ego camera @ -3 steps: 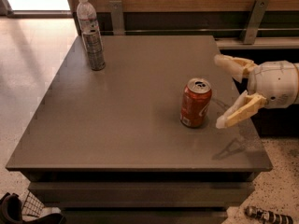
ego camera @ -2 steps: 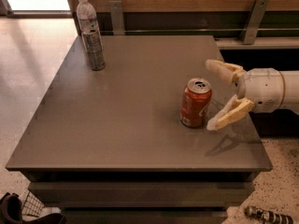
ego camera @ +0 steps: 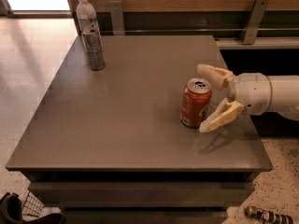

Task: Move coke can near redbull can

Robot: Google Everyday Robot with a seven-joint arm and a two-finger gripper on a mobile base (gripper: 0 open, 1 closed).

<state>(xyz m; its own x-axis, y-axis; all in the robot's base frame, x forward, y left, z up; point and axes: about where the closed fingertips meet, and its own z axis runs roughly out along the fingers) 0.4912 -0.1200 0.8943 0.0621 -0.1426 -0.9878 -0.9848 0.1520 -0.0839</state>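
Observation:
The coke can [ego camera: 195, 103], red-orange with a silver top, stands upright on the right side of the grey table [ego camera: 126, 106]. The redbull can [ego camera: 94, 49], slim and silver-grey, stands upright at the table's far left. My gripper [ego camera: 204, 98] reaches in from the right at the coke can's height. It is open, with one cream finger [ego camera: 212, 73] behind the can and the other [ego camera: 220, 117] at its front right. The fingers flank the can's right side without closing on it.
A clear plastic water bottle [ego camera: 84, 12] with a white cap stands right behind the redbull can. A wooden wall with metal brackets [ego camera: 253, 17] runs behind the table. Dark objects lie on the floor at the lower left [ego camera: 18, 211] and lower right [ego camera: 268, 215].
My gripper has moved left toward the coke can, so its open fingers now sit around the can's right side. The cans and the bottle have not moved.

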